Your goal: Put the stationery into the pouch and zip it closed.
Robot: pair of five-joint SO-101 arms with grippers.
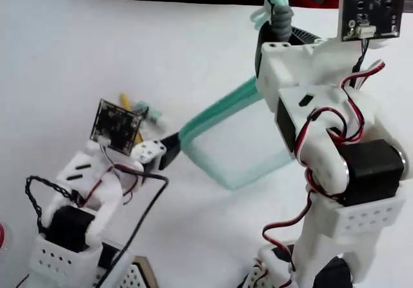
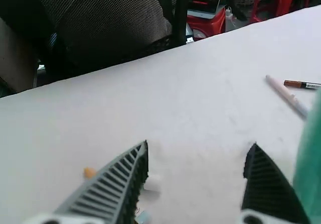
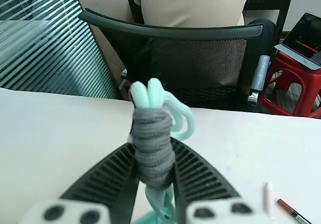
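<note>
**A:** White bench, a small white piece and a bit of teal lie between the left jaws. They are spread wide and hold nothing.

**B:** Where is the stationery from there?

**A:** A pale pen [image 2: 287, 95] and a brown pen [image 2: 302, 85] lie beyond the tips, off toward the pouch side. The pale pen's long axis slants away from the jaws. The brown one lies crosswise just beside its far end, without touching it. A yellow pencil [image 1: 125, 101] lies behind those jaws, close to the left wrist.

**B:** And the pouch?

**A:** The pouch [image 1: 235, 147] is teal-edged and see-through, and it sits between the two arms. Its near corner is right at the tip of the left jaws, but I cannot tell if it touches. Its edge runs outside one jaw, not in the gap.

**B:** The right jaws?

**A:** They are clamped on a grey-wrapped loop [image 3: 153, 143] of teal cord, held up off the bench. It looks to be the pouch's own pull.

**B:** So which arm fetches the pens?

**A:** The left, I'd judge. Its jaws are free, though they would need to swing toward the pouch side and line up across a pen.

**B:** Anything hidden?

**A:** The right arm covers the pouch's far end. I can make out neither the zip nor whether the mouth gapes. The brown pen is cut off at the picture's edge.
</note>
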